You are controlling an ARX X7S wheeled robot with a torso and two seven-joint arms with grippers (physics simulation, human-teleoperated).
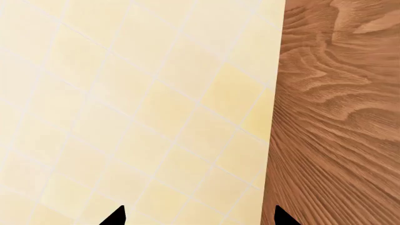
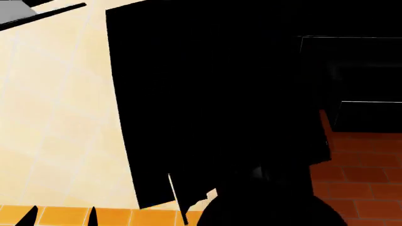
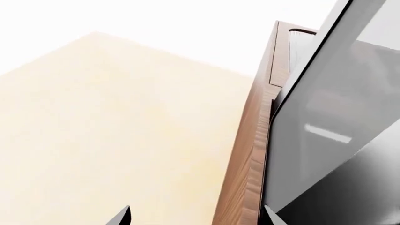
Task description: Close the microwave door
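Note:
In the head view the microwave door [image 2: 213, 103] is a big flat black panel that fills the middle and stands swung out. The dark oven cavity [image 2: 358, 80], outlined by thin pale lines, is to its right. My left gripper [image 2: 61, 217] shows as two dark tips low at the left, open and apart from the door. In the left wrist view the left gripper [image 1: 200, 216] is open and empty. My right gripper [image 3: 195, 216] is open too. One of its fingertips [image 3: 270, 216] sits by the edge of a glossy grey-black panel [image 3: 337, 131], apparently the door.
Cream tiled wall [image 2: 56, 108] spreads left of the door, and orange tiles [image 2: 358, 179] lie lower right. A brown wood-grain cabinet face [image 1: 337, 112] borders the cream tiles, and a wood strip [image 3: 253, 154] runs beside the glossy panel. My right arm's dark bulk [image 2: 270, 207] covers the head view's bottom.

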